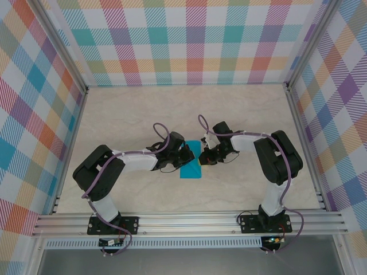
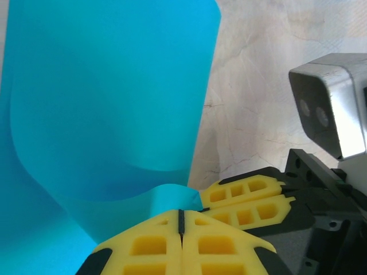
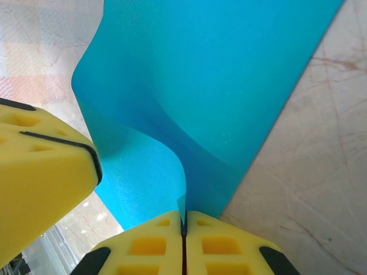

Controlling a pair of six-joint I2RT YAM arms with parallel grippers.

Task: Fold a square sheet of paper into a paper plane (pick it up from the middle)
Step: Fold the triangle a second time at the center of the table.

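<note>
The square sheet of paper (image 1: 190,169) is teal-blue and lies on the table between the two arms, its near edge lifted into a curl (image 2: 114,103). My left gripper (image 1: 188,153) is shut, and its yellow tips (image 2: 180,212) are empty, just over the paper. My right gripper (image 1: 205,154) is shut on the raised edge right beside it, with the paper rising out of the seam of its jaws (image 3: 184,215). The right fingers (image 2: 246,197) show in the left wrist view, touching the paper's corner. The left fingers (image 3: 46,172) show at the paper's side in the right wrist view.
The pale marbled table (image 1: 143,114) is walled by plaid panels (image 1: 34,114) on three sides. An aluminium rail (image 1: 189,220) carries the arm bases at the near edge. The right wrist's camera housing (image 2: 330,109) hangs close to my left gripper.
</note>
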